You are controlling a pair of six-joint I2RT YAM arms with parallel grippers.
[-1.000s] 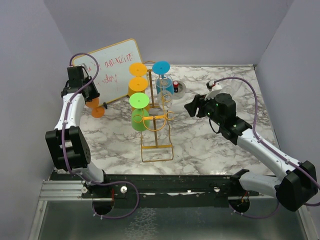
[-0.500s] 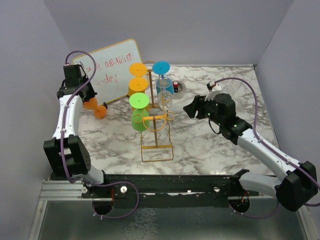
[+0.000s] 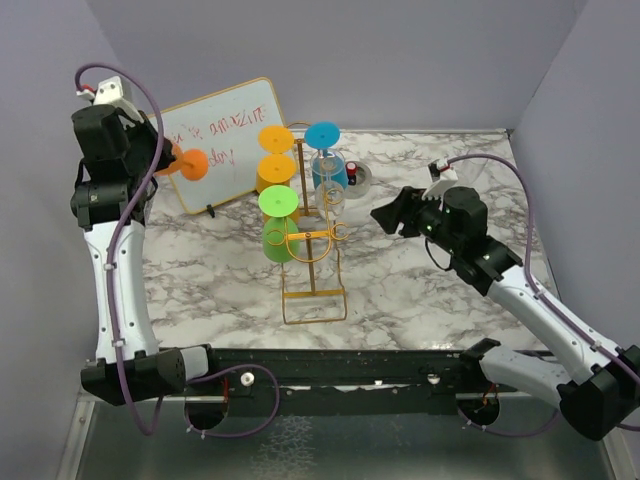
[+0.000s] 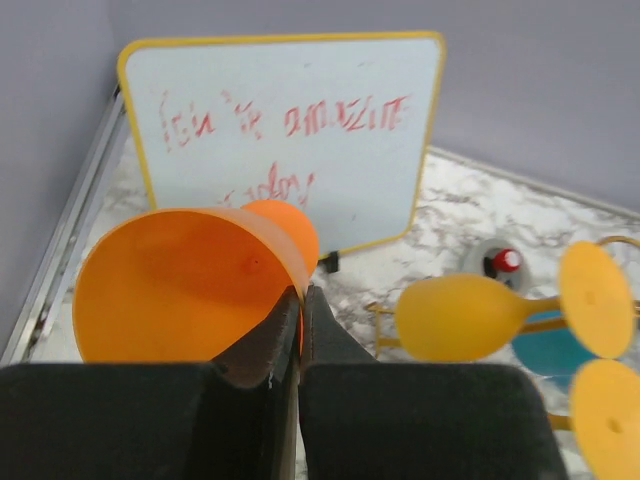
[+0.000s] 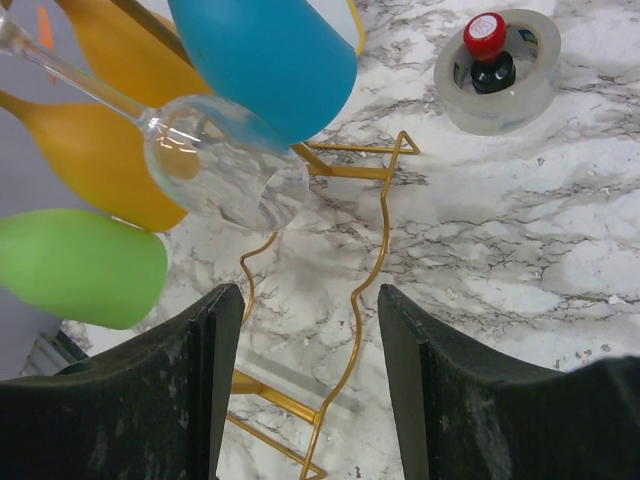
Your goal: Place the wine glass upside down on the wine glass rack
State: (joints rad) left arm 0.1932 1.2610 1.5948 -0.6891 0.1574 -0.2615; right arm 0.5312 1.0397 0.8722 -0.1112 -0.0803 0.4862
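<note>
White marble table (image 3: pixel 420 300) (gold wine glass rack (image 3: pixel 318 235) centred) between lavender walls (image 3: pixel 400 60)

Matt orange plastic wine glass (image 4: pixel 170 290)

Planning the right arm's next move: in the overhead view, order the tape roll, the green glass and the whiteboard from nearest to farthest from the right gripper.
From the right gripper:
1. The tape roll, just behind it and slightly left.
2. The green glass, mid-table, to its left.
3. The whiteboard, far left at the back.
</note>
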